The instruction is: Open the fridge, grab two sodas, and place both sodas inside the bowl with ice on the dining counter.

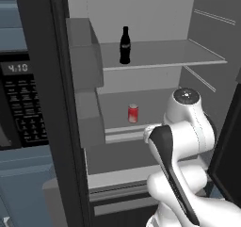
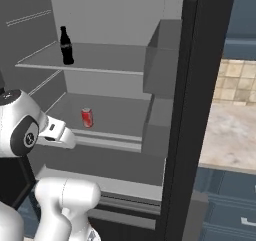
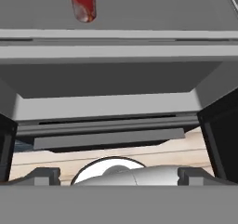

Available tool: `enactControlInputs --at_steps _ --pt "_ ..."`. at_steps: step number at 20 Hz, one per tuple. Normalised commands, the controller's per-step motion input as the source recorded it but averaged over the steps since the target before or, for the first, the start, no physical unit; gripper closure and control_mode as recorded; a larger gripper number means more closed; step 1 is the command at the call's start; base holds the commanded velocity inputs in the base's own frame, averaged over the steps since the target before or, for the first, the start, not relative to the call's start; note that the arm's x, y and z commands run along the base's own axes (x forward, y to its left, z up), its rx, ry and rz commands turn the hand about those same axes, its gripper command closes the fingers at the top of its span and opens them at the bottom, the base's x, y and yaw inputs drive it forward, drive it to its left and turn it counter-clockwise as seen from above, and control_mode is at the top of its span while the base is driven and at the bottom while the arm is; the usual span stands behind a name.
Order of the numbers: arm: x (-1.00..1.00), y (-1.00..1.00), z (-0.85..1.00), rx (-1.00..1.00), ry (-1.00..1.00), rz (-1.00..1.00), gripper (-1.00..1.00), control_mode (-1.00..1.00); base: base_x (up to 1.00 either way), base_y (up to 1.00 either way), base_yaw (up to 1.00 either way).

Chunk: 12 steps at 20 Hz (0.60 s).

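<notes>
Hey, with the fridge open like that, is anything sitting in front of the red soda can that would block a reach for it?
Nothing visible does. The red soda can stands alone on the middle shelf with bare shelf around it. The black bottle is on the shelf above, out of the way.

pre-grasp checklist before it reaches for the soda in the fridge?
1. Fridge open: ok, grey shelves exposed in both base views.
2. Soda can located: ok, upright on the middle shelf, standing alone.
3. Second soda located: ok, the upper shelf holds a dark cola bottle.
4. Gripper open: ok, fingertips wide apart at the bottom of the hand view, nothing between them.
5. Gripper lined up with the can: not ok, in the hand view the can sits at the top edge, left of centre, far from the tips.
6. Path to the can: ok, nothing stands between the gripper and the can.
</notes>
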Motion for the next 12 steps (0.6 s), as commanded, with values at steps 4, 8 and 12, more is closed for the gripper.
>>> enactControlInputs --at_steps 4,8,12 --pt "0.00 0.00 0.00 0.00 0.00 0.00 -1.00 1.00 0.39 0.35 -0.10" --pt "0.00 0.00 0.00 0.00 0.00 0.00 -1.00 1.00 0.24 0.06 -0.02" --pt "0.00 0.00 -0.59 0.09 -0.43 0.10 -1.00 -1.00 0.00 0.00 0.00"
